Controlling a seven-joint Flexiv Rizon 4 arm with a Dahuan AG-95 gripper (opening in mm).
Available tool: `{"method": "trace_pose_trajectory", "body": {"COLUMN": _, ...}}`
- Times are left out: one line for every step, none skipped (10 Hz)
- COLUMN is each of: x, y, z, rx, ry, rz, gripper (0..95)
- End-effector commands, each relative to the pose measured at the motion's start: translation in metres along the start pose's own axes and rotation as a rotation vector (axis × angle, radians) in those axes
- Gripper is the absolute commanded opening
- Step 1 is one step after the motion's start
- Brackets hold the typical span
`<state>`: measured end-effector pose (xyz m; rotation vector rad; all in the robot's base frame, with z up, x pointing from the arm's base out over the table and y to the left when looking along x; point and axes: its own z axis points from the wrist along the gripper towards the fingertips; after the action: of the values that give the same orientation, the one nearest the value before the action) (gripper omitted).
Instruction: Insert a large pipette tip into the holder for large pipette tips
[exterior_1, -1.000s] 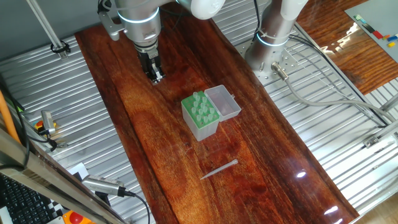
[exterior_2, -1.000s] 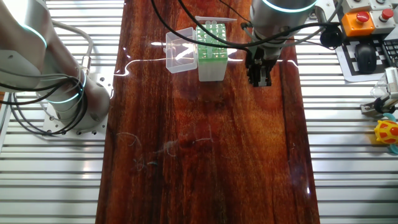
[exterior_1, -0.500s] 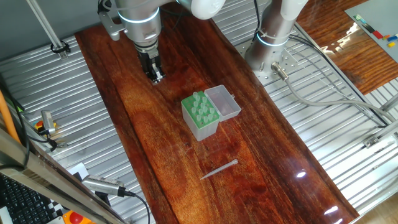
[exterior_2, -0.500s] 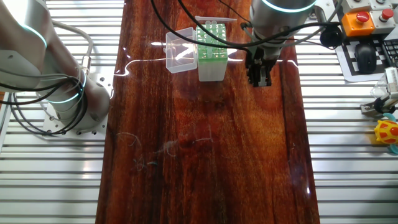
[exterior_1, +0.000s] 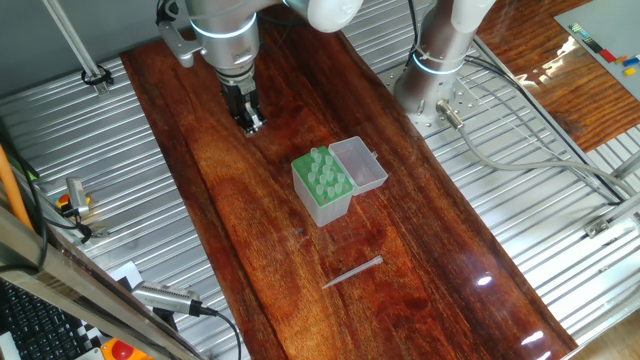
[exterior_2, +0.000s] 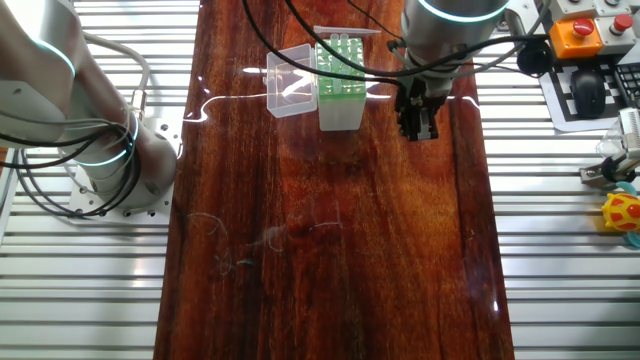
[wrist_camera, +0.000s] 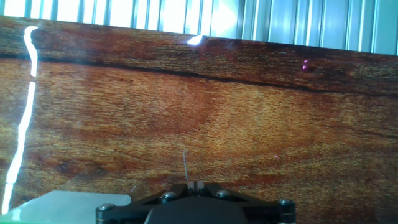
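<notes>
Gripper (exterior_1: 252, 124) hangs pressed together and empty near the bench's far edge, so we're pre-pickup: it needs to cross past the green holder (exterior_1: 321, 187) to the large pipette tip (exterior_1: 352, 271) lying nearer the front edge.

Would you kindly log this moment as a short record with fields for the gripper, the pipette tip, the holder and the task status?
gripper: shut with nothing in it, above bare wood, apart from the holder
large pipette tip: lying flat on the wooden table, on the holder's far side from the gripper, touching nothing else
holder for large pipette tips: pale green rack standing on the table, clear lid hinged open beside it
task status: tip not yet picked up, not inserted
</notes>
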<state>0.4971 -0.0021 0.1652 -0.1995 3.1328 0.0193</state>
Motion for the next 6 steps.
{"method": "trace_pose_trajectory", "body": {"x": -0.0004, "y": 0.0, "z": 0.0003, "rx": -0.001, "ry": -0.002, "rz": -0.004, "gripper": 0.0}}
{"method": "trace_pose_trajectory", "body": {"x": -0.0005, "y": -0.0001, "z": 0.0006, "rx": -0.001, "ry": -0.002, "rz": -0.001, "gripper": 0.0}}
{"method": "trace_pose_trajectory", "body": {"x": -0.0007, "y": -0.0003, "z": 0.0012, "rx": -0.006, "ry": -0.004, "rz": -0.006, "gripper": 0.0}}
{"method": "trace_pose_trajectory", "body": {"x": -0.0007, "y": -0.0003, "z": 0.0012, "rx": -0.004, "ry": -0.004, "rz": -0.039, "gripper": 0.0}}
{"method": "trace_pose_trajectory", "body": {"x": -0.0007, "y": -0.0003, "z": 0.0012, "rx": -0.005, "ry": -0.006, "rz": -0.095, "gripper": 0.0}}
{"method": "trace_pose_trajectory", "body": {"x": -0.0007, "y": -0.0003, "z": 0.0012, "rx": -0.005, "ry": -0.008, "rz": -0.13, "gripper": 0.0}}
